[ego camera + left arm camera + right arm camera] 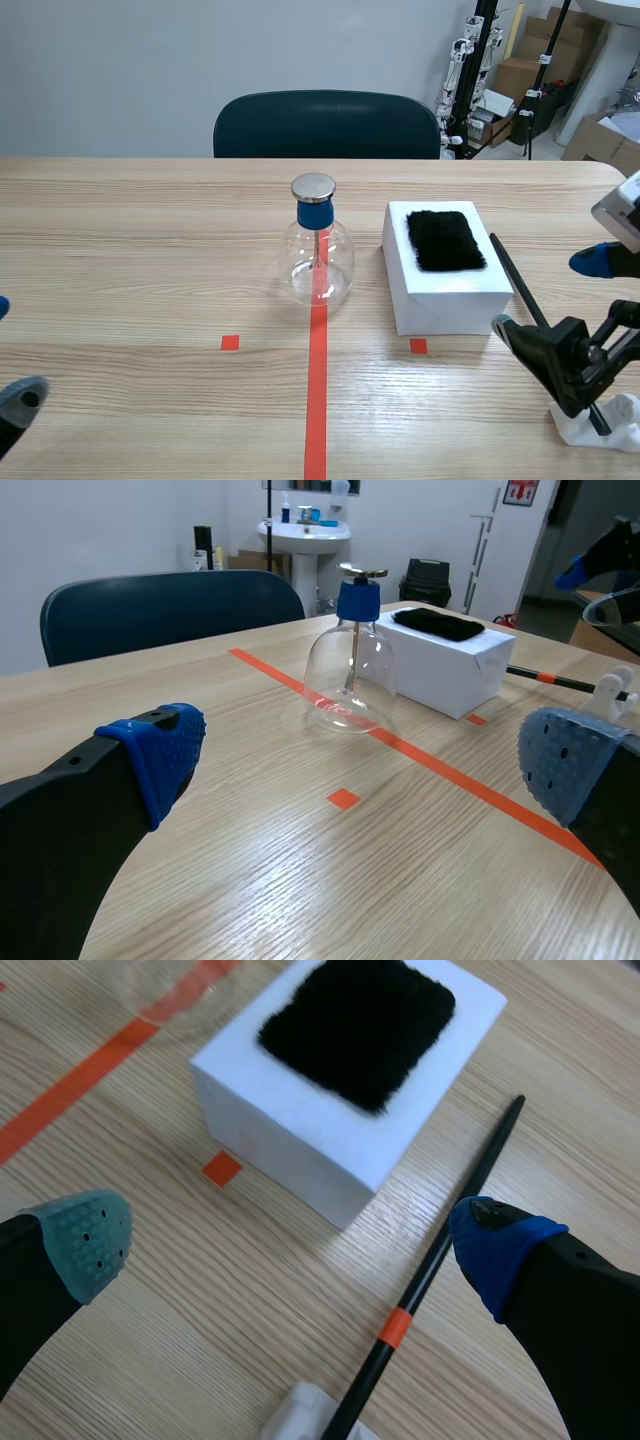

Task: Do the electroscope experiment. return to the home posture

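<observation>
The electroscope (318,245), a clear glass flask with a blue cap and a metal disc, stands on the red tape line at mid-table; it also shows ahead of my left gripper (348,675). To its right a white box (450,295) carries a black fur pad (446,240). A black rod (515,285) with an orange band (393,1328) lies beside the box, one end on a white stand (600,420). My right gripper (550,295) hangs open above the rod (470,1185). At the near left, my left gripper (10,350) is open and holds nothing.
A dark chair (325,125) stands behind the table's far edge. Boxes and stands fill the room's back right corner. Small orange tape squares (230,342) mark the table on either side of the line.
</observation>
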Robot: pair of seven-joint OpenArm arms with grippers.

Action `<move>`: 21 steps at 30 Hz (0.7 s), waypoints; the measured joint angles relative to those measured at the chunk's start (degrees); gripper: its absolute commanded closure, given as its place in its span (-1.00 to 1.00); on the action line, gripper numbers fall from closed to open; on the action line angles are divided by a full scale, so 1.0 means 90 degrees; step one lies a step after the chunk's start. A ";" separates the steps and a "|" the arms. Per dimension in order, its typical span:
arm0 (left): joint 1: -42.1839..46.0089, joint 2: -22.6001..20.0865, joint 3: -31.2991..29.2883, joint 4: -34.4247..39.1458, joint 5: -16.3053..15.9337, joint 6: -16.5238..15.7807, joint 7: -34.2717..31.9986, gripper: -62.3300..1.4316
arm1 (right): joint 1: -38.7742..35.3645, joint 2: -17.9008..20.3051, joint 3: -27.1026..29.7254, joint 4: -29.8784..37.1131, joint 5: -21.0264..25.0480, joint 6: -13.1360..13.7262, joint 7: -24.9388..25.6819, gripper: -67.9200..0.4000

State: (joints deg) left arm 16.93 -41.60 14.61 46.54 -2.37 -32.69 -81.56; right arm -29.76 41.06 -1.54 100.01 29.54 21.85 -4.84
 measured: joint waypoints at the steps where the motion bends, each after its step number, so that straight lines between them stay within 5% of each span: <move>1: 0.0199 -0.0146 -0.0117 0.0182 -0.0075 0.0000 0.0012 -1.00 | -0.0053 0.0005 0.0000 0.0000 -0.0053 0.0053 0.0187 -1.00; 9: 0.2067 -0.0704 -0.1566 0.1535 -0.1192 0.0000 0.1110 -1.00 | -0.0508 0.0007 0.0000 0.0007 -0.1015 0.0391 0.1911 -1.00; 13: 0.2883 -0.0702 -0.2212 0.2227 -0.1292 0.0007 0.1508 -1.00 | -0.0818 0.0007 0.0000 0.0090 -0.1362 0.0413 0.2497 -1.00; 16: 0.3422 -0.0702 -0.2548 0.2849 -0.1375 0.0151 0.1853 -1.00 | -0.1010 0.0007 0.0000 0.0141 -0.1355 0.0415 0.2829 -1.00; 21: 0.4061 -0.0505 -0.3050 0.3934 -0.2033 0.0682 0.2730 -1.00 | -0.1375 0.0007 0.0087 0.0141 -0.1319 0.0391 0.3492 -1.00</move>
State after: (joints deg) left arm 53.47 -46.15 -12.84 81.95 -20.67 -26.55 -56.99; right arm -42.13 41.12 -0.75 101.27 17.67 25.36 26.59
